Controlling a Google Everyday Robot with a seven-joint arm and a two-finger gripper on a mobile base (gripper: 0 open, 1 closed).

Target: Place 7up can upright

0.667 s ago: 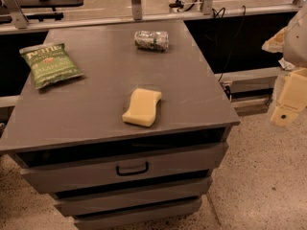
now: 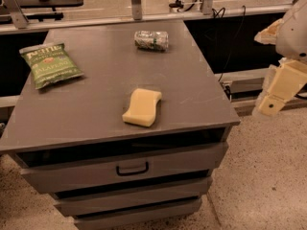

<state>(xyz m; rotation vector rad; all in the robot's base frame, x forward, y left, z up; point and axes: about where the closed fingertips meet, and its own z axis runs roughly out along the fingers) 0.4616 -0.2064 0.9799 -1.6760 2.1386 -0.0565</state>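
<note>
Nothing done yet; the 7up can [image 2: 151, 40] lies on its side at the far edge of the grey table [image 2: 96, 114]; the gripper [image 2: 278, 92] hangs well apart, off the table's right side, holding nothing; its fingers are apart; reaching, grasping and standing the can upright all remain.

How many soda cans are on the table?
1. The 7up can lies on its side near the far edge of the table. The gripper hangs off to the right, apart.

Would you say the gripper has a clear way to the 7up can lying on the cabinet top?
Probably yes: the gripper hangs beside the cabinet, the 7up can lies exposed at the back, the sponge sits forward.
</note>
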